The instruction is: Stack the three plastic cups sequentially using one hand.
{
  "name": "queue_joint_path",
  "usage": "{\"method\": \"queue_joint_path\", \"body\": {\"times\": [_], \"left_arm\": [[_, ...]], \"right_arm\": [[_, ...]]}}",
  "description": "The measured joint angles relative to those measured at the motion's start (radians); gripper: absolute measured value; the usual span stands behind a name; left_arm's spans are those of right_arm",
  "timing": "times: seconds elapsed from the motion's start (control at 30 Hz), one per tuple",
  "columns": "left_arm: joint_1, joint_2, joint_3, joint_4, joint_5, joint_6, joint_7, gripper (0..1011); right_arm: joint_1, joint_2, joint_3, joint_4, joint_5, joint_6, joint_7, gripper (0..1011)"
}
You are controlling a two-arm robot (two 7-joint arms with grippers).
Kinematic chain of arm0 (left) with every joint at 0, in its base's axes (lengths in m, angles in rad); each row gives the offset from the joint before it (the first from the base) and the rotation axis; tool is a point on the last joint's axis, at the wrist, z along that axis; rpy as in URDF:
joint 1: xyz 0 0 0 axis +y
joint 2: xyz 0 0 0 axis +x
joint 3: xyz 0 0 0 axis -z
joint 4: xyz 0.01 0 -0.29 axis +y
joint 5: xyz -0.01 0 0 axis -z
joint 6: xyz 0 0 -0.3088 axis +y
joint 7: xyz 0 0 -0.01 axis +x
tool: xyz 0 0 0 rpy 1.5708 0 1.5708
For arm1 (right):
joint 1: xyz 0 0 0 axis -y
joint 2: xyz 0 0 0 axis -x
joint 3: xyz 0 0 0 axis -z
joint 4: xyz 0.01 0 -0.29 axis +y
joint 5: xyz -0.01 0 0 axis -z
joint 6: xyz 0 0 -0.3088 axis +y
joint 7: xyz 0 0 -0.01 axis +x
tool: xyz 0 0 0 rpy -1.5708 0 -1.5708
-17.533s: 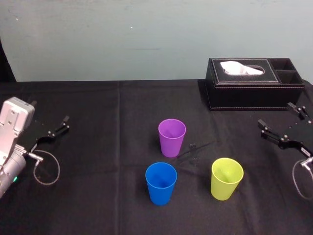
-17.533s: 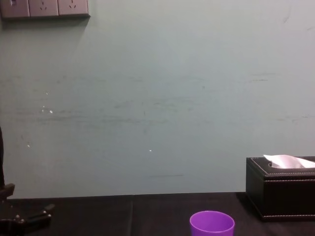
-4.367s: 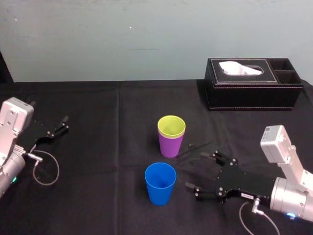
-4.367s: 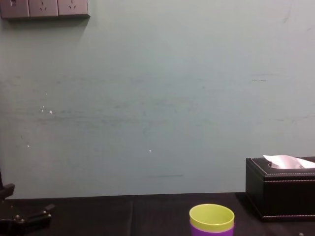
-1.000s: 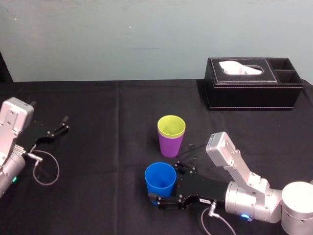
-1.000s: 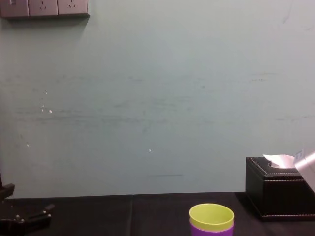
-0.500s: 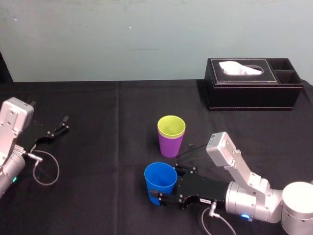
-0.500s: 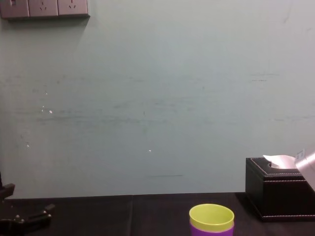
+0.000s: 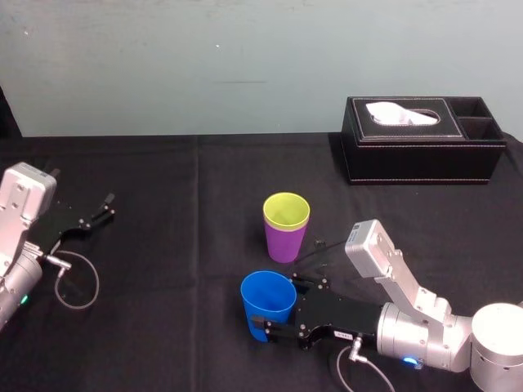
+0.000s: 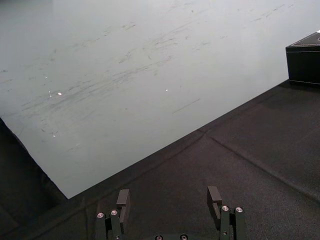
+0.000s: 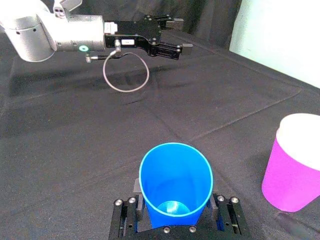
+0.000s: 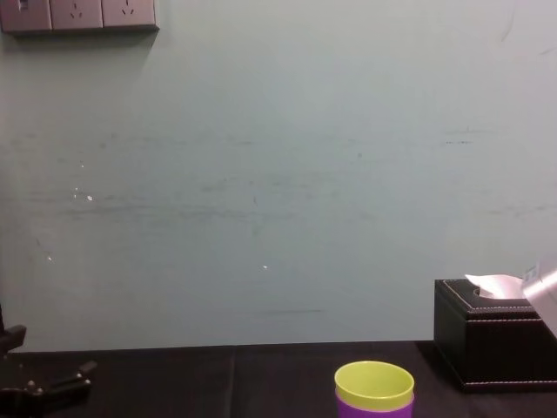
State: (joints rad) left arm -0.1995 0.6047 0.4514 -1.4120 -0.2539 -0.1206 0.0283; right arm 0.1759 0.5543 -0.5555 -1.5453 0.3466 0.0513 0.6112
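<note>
Your right tool [image 9: 278,304] is clenching the blue cup [image 9: 265,298] at 6 o'clock from the purple cup [image 9: 285,241] holding the yellow-green cup [image 9: 286,211] — if you're lowering it off-centre, you risk toppling that pair. Your left tool [image 9: 94,214] is idling, released, at 9 o'clock.

The right pincer [image 9: 274,302] clasps the tilted blue cup [image 9: 266,297].

Looking down on a black-clothed bench [image 9: 163,269]. Spotting a purple cup [image 9: 284,238] upright near the centre, and a black tissue box [image 9: 421,155] at two o'clock by the back edge.
</note>
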Motion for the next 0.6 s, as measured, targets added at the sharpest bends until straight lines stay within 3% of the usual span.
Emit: {"method": "queue_joint_path", "body": {"times": [0.6], "left_arm": [[0.0,0.0,0.0,0.0,0.0,0.0,0.0,1012]], "right_arm": [[0.0,0.0,0.0,0.0,0.0,0.0,0.0,718]]}}
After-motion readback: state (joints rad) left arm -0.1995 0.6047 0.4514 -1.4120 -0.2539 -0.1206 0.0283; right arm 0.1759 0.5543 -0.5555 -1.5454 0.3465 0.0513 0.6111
